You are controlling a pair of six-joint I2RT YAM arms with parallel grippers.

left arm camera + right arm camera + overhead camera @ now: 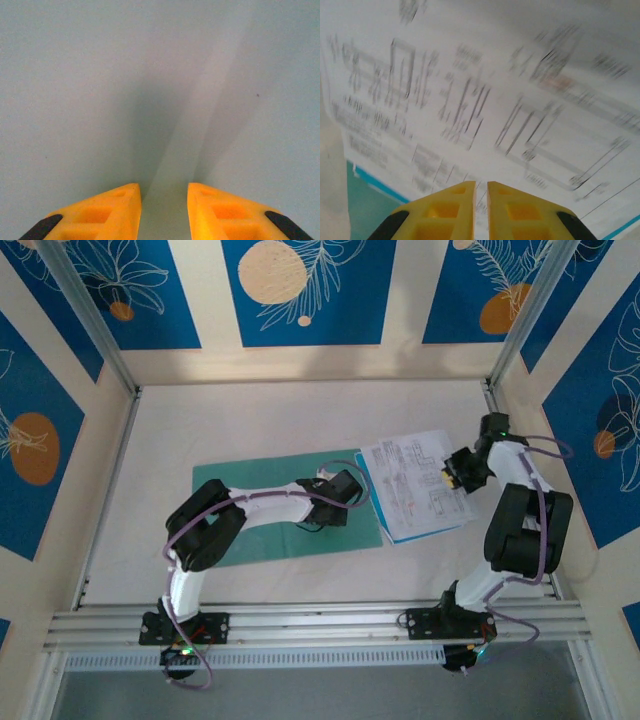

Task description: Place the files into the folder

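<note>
The folder (260, 475) is seen lying flat on the desk (250, 420), opened out. The files (410, 490) are laid at the folder's right end, their left edge overlapping it and the rest spread on the desk beyond. The left gripper (164, 212) is held low over the folder's right half; its fingers (117, 212) are parted by a moderate gap, and nothing is held between them. The right gripper (481, 207) is moving above the files, to the folder's right. Its fingers (452, 210) are drawn almost together, with only a thin slit left; no sheet is pinched. A blue edge strip (375, 181) is seen where the sheets meet the folder
</note>
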